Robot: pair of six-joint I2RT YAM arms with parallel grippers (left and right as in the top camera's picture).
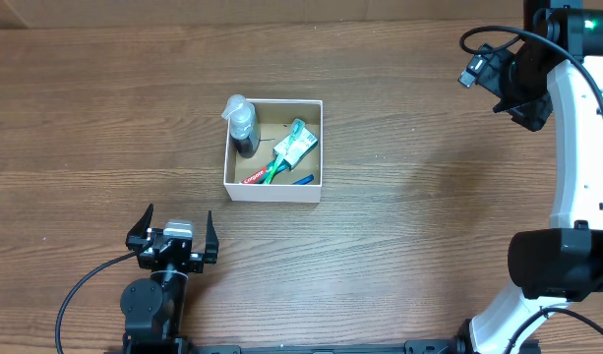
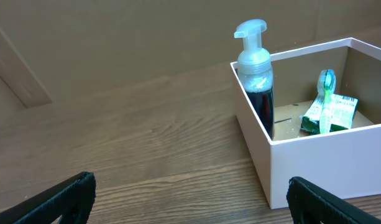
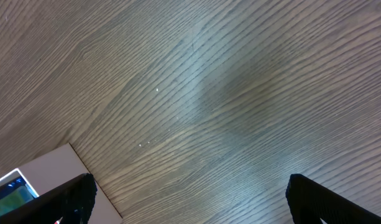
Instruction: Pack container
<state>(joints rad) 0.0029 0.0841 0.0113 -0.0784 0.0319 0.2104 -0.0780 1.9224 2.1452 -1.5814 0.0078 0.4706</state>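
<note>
I am logging one wood-grain table (image 1: 429, 197), filling the frame, and one white container (image 1: 273, 193) sitting directly on it, just left of centre.

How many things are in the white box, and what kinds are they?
Pump bottle: 1
Green toothbrush: 1
Green-and-white packet: 1
Red tube: 1
Small blue thing, too small to name: 1
Total in the box: 5

A robotics lab: two cabled arms (image 1: 581, 147) at a wood-grain table (image 1: 399, 216).
</note>
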